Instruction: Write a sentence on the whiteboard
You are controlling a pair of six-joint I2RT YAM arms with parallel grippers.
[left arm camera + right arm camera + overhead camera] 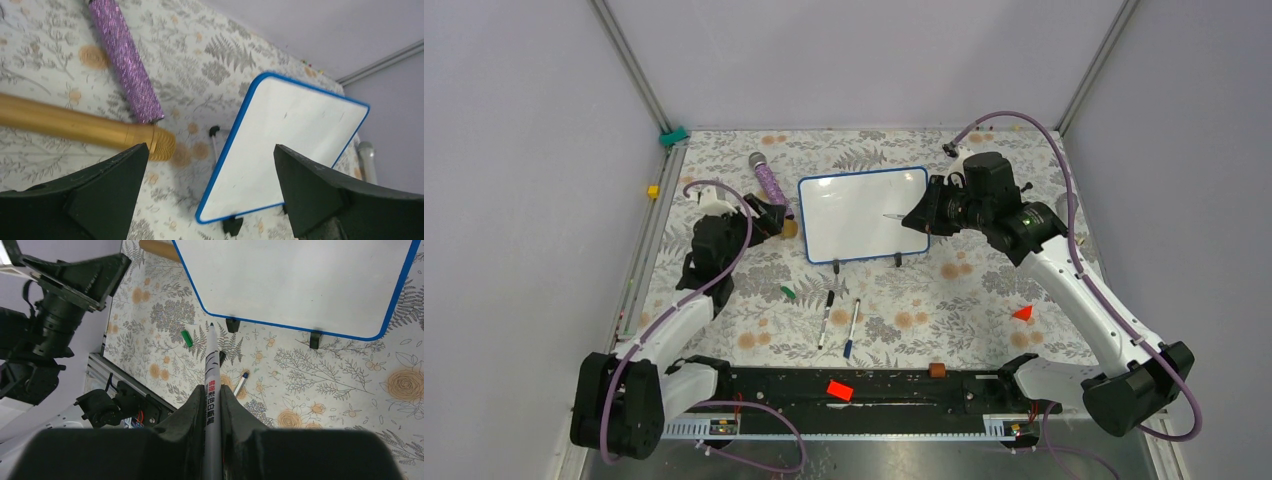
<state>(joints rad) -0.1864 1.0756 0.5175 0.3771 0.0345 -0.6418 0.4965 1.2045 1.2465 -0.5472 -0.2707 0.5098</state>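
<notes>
Top view: the small rectangular glossy white board with thin blue rim [864,215] stands at the far centre of the floral-patterned surface [964,290]. The right pincer [921,217] sits at its right edge, and the left pincer [772,218] is just left of it.

Left wrist view: the left pincer's jaws stand wide apart, holding nothing.

Right wrist view: the right pincer clamps a white-barrelled marker pen [212,365], tip near the board.

Bright, even light, soft shadows across the bench [984,290]. The right end effector [212,395] blurs close to its lens.
</notes>
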